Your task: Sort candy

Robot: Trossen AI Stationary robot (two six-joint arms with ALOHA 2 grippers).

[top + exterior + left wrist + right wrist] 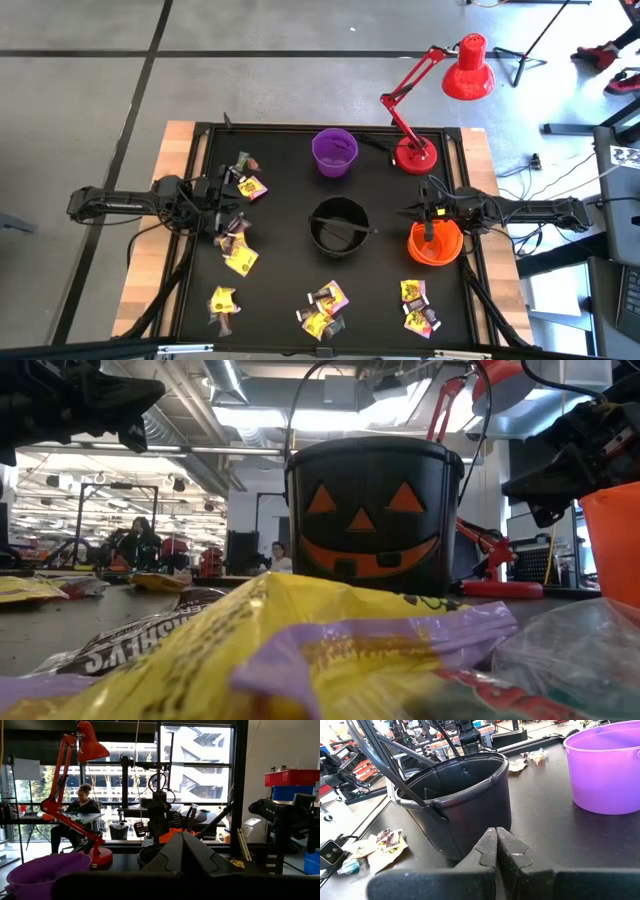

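Observation:
Small wrapped candies, yellow, brown and purplish, lie in clusters on the black mat: near the left gripper [245,186], [238,252], and along the near edge [222,303], [325,308], [418,306]. A yellow piece [300,650] fills the low view's foreground. My left gripper [218,204] hovers shut between the two left clusters; its fingers [182,847] meet at a point. My right gripper [410,211], shut [496,842], hangs by the orange bowl's [436,244] far-left rim, pointing at the black bowl [460,795]. Neither holds candy.
A purple bowl [334,152] stands at the mat's far middle, and the black pumpkin-faced bowl [375,515] at its centre. A red desk lamp [415,155] stands at the far right, its arm reaching over the table edge. People sit in the room beyond [82,805].

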